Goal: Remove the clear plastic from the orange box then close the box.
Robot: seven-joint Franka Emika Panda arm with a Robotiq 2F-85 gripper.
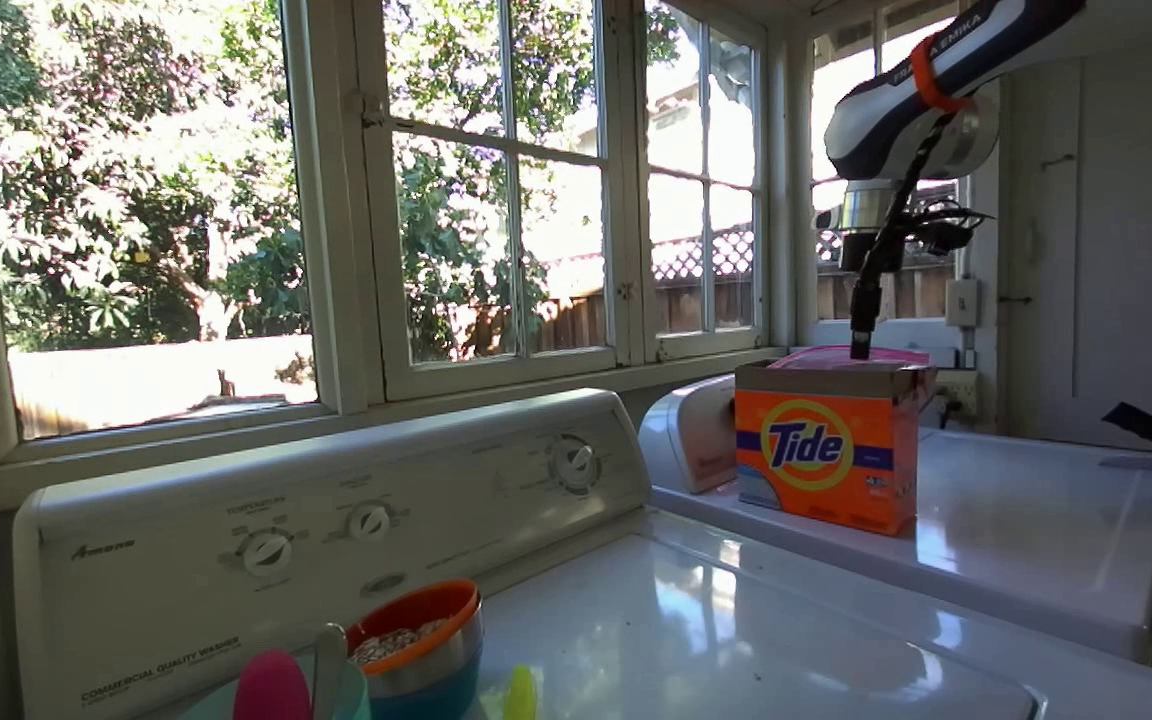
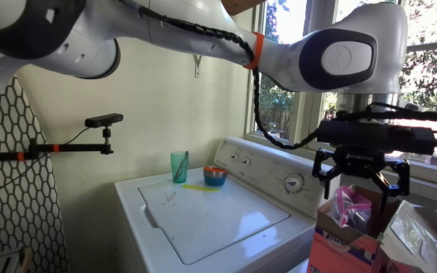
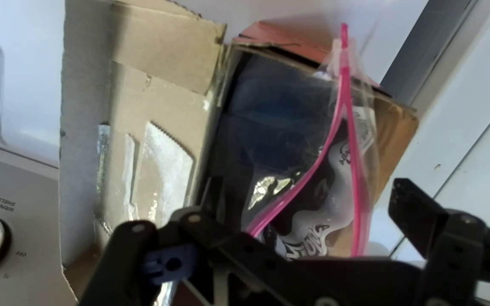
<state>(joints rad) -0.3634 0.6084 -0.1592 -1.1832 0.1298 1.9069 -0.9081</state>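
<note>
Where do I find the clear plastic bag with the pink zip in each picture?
In an exterior view: clear plastic bag at right, peeking above the Tide box.
In an exterior view: clear plastic bag at lower right.
Wrist view: clear plastic bag right of centre.
Shared landmark: the Tide box, in all three.

Lettering we read
"Tide" on the orange box (image 1: 826, 445); "ROBOTIQ" on the gripper (image 2: 355, 201); "EMIKA" on the arm (image 1: 886, 120); "Amana", "COMMERCIAL QUALITY WASHER" on the washer (image 1: 436, 525); "WRINKLE SHIELD", "OFF" on the dryer (image 3: 30, 216).
</note>
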